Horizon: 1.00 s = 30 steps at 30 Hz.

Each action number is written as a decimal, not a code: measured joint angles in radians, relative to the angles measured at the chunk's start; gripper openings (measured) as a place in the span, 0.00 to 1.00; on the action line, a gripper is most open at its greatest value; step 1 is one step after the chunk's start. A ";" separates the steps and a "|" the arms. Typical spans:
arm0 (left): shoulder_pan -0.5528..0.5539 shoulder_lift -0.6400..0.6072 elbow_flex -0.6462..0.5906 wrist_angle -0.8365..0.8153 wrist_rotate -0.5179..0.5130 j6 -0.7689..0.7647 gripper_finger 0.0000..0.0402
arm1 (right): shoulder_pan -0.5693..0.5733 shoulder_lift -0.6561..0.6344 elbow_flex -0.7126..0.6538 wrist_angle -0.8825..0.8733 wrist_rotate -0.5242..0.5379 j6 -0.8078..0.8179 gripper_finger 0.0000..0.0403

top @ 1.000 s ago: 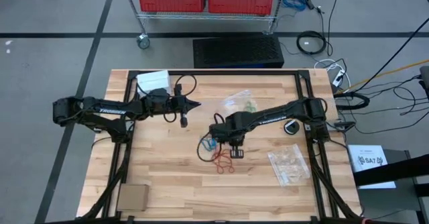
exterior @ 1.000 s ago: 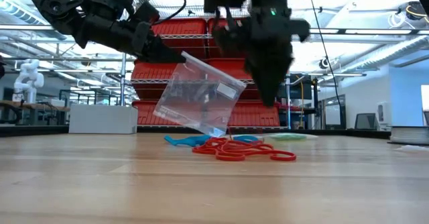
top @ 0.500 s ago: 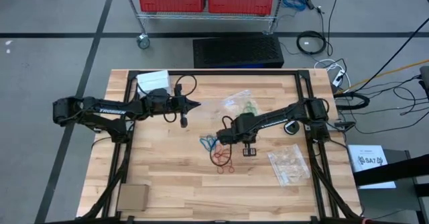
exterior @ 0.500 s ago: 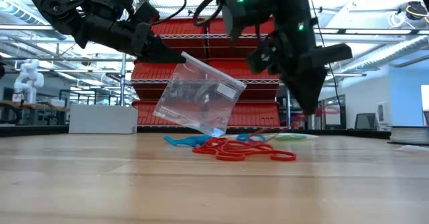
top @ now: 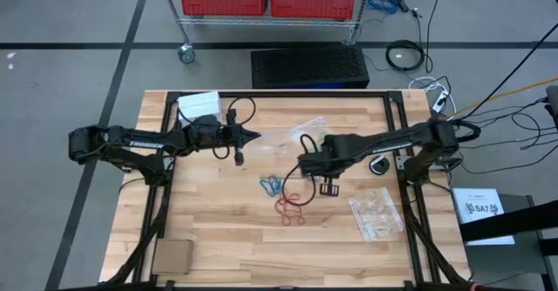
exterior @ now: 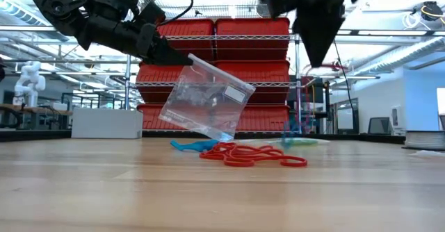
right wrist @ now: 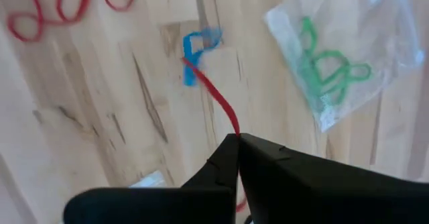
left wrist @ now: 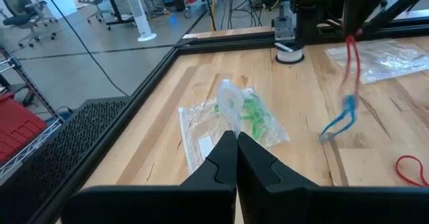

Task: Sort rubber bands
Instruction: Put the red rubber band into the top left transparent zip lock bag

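**Right pincer up with a red band, a blue one caught on it**

Butcher-block table (top: 209,230) fills the high view, with red bins on a wire cart behind it. My left arm reaches in from the left. The left gripper (top: 248,136) has its fingers pressed together on the edge of a clear bag (exterior: 208,100), which hangs tilted above the wood in the low view. I cannot tell what that bag holds.

The right gripper (top: 305,162) is raised near the table's middle, fingers clamped on a red rubber band (right wrist: 214,96). The band dangles from the fingertips as a slack, curved loop, and a blue rubber band (right wrist: 194,53) is caught on its far end.

The loose rubber bands lie on the near side of that pincer, the blue ones (top: 272,185) nearer it and the red ones (top: 290,208) just beyond them. They are closer to the right arm than to the left.

On the far side of the right pincer lies a second clear bag (top: 314,134) with green bands (right wrist: 332,66) inside. A third bag (top: 375,213) sits near the right edge with pale contents I can't identify.

As I judge it, the coming move turns on the gap between the held strand and the mouth of the hanging bag. The snagged blue band could ride along into the wrong bag.
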 joint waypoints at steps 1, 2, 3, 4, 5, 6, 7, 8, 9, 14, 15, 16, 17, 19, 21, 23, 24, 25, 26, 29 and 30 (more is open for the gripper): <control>0.000 0.000 0.000 0.000 0.000 0.000 0.00 | 0.000 -0.016 0.000 0.002 0.000 0.010 0.00; 0.000 0.000 0.000 0.000 0.000 0.000 0.00 | 0.000 -0.030 0.000 0.007 0.001 0.019 0.00; 0.000 0.000 0.000 0.000 0.000 0.000 0.00 | 0.000 -0.047 0.000 0.013 0.001 0.027 0.00; 0.000 0.000 0.000 0.000 0.000 0.000 0.00 | 0.000 -0.063 0.000 0.018 0.002 0.035 0.00; 0.000 0.000 0.000 0.000 0.000 0.000 0.00 | 0.000 -0.079 0.000 0.024 0.002 0.042 0.00; 0.000 0.000 0.000 0.000 0.000 0.000 0.00 | 0.000 -0.093 0.000 0.033 0.002 0.048 0.00; 0.000 0.000 0.000 0.000 0.000 0.000 0.00 | 0.000 -0.106 0.000 0.045 0.002 0.053 0.00; 0.000 0.000 0.000 0.000 -0.001 0.000 0.00 | 0.000 -0.119 0.000 0.060 0.003 0.061 0.00; 0.000 0.000 0.000 0.000 -0.001 0.000 0.00 | 0.000 -0.128 0.000 0.077 0.008 0.068 0.00; 0.000 0.000 0.000 0.001 -0.001 0.000 0.00 | -0.004 -0.122 0.001 0.186 0.041 0.022 0.00; 0.000 0.000 0.000 0.000 -0.001 0.000 0.00 | -0.006 -0.116 0.001 0.218 0.063 0.006 0.00; 0.000 0.000 0.000 0.000 -0.001 0.000 0.00 | -0.011 -0.111 0.001 0.249 0.083 -0.011 0.00; 0.000 0.000 0.000 0.001 -0.001 0.000 0.00 | -0.017 -0.109 0.001 0.281 0.099 -0.031 0.00; 0.000 0.000 0.000 0.000 -0.001 0.000 0.00 | -0.029 -0.108 0.001 0.350 0.153 -0.064 0.00; 0.000 0.000 0.000 0.000 -0.001 0.000 0.00 | -0.044 -0.108 0.001 0.411 0.211 -0.097 0.00; 0.000 0.000 0.000 -0.001 -0.001 0.000 0.00 | -0.058 -0.108 0.010 0.431 0.258 -0.140 0.00; 0.000 0.000 0.000 -0.002 -0.001 0.000 0.00 | -0.065 -0.108 0.017 0.442 0.275 -0.165 0.00; 0.000 0.000 0.000 -0.002 -0.001 0.000 0.00 | -0.074 -0.109 0.020 0.464 0.284 -0.191 0.00; 0.000 0.000 0.000 -0.002 -0.001 0.000 0.00 | -0.084 -0.109 0.020 0.487 0.286 -0.216 0.00; 0.000 0.000 0.000 -0.002 0.000 0.000 0.00 | -0.112 -0.108 0.020 0.537 0.286 -0.282 0.00; 0.000 0.000 0.000 -0.002 0.000 0.000 0.00 | -0.121 -0.108 0.020 0.549 0.286 -0.308 0.00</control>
